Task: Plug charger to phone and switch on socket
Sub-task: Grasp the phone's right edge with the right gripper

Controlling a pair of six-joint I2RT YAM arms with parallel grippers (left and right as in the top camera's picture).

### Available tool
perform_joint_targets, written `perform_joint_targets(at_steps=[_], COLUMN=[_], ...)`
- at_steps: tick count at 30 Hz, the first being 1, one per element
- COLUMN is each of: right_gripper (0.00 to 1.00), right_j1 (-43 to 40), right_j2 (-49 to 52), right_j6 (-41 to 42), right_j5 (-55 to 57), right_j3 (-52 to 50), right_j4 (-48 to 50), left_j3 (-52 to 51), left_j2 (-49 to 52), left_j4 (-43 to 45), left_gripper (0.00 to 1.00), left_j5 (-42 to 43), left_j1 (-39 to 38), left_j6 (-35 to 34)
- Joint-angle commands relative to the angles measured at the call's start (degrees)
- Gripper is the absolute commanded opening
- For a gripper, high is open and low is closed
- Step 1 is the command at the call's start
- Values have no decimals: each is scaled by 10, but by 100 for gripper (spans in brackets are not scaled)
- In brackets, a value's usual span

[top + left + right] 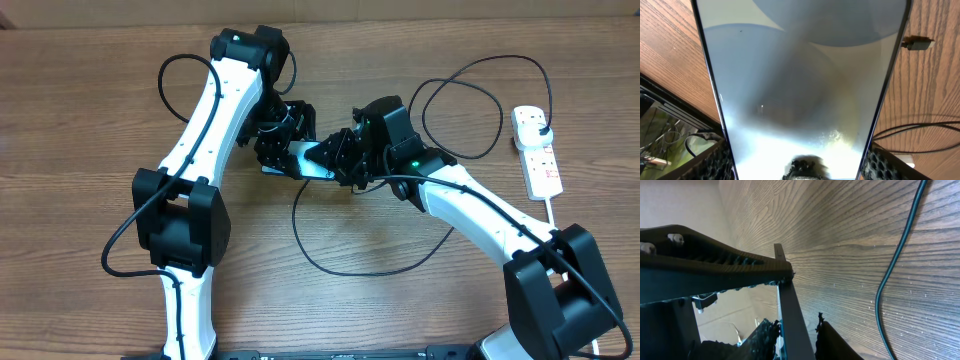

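Note:
The phone (311,160) is held off the table between the two arms, its pale blue screen (800,75) filling the left wrist view. My left gripper (281,140) is shut on it across its width, a finger (715,161) at each long edge. My right gripper (346,160) straddles the phone's thin dark edge (792,315). One finger (765,337) is at the screen side and a small gap shows at the other. The charger's black cable (330,262) loops over the table. Its connector tip (918,44) lies loose on the wood, and its plug (541,122) sits in the white socket (539,160).
The socket's thick white cord (553,215) runs down toward the right arm's base. Cable loops (460,110) lie between the grippers and the socket. Another stretch of cable (895,265) crosses the wood beside my right gripper.

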Motion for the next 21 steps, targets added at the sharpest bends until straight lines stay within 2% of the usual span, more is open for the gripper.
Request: perform_joint_targets(at_steps=[1,4,21], right_gripper=[27,22,9], right_j1=[3,3,3], right_j2=[3,3,3], right_j6=[0,0,1], right_j5=[6,6,6], right_j3=[-5,-4,-4], right_j4=[5,5,10], left_j3=[16,16,16], left_j2=[-2,-2,-2], left_j4=[-2,-2,-2], left_gripper=[63,63,65], left_j5=[13,13,14], left_j1=[-2,-2,-2], left_j6=[-10,-10,-10])
